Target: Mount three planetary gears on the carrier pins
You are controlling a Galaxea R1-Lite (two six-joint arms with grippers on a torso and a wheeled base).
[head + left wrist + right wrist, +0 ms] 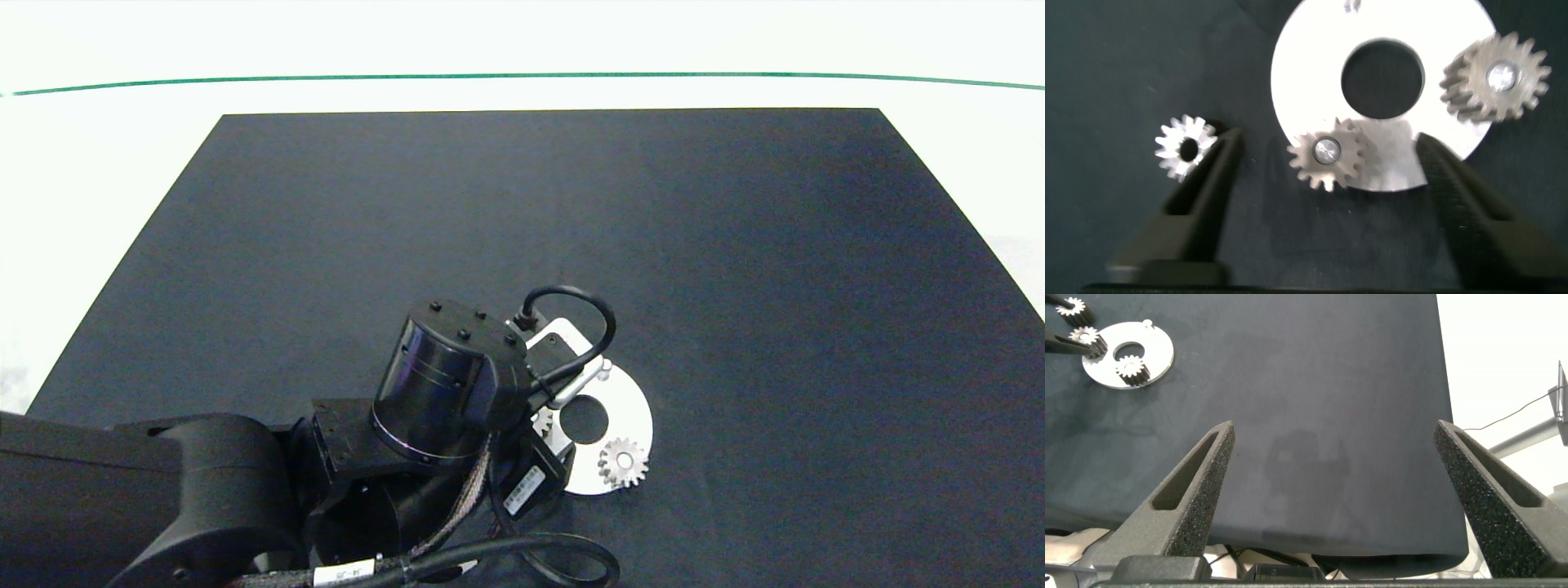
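Observation:
The white carrier disc [1306, 65] lies on the dark mat, also visible as the disc [633, 408] in the head view. Two planetary gears sit on carrier pins, each with a pin top showing in its hole: one gear [1328, 153] at the disc's edge and another gear [1496, 77] further round. A third gear [1185, 147] lies loose on the mat beside the disc. One bare pin [1351, 6] stands at the disc's far rim. My left gripper [1328, 140] is open, its fingers straddling the edge gear without touching it. My right gripper [1333, 426] is open and holds nothing.
My left arm's wrist [449, 392] hangs over the disc and hides its left part in the head view. The right gripper hovers near the black mat's [1315, 376] edge, far from the disc [1128, 353]. White table surface [522, 41] surrounds the mat.

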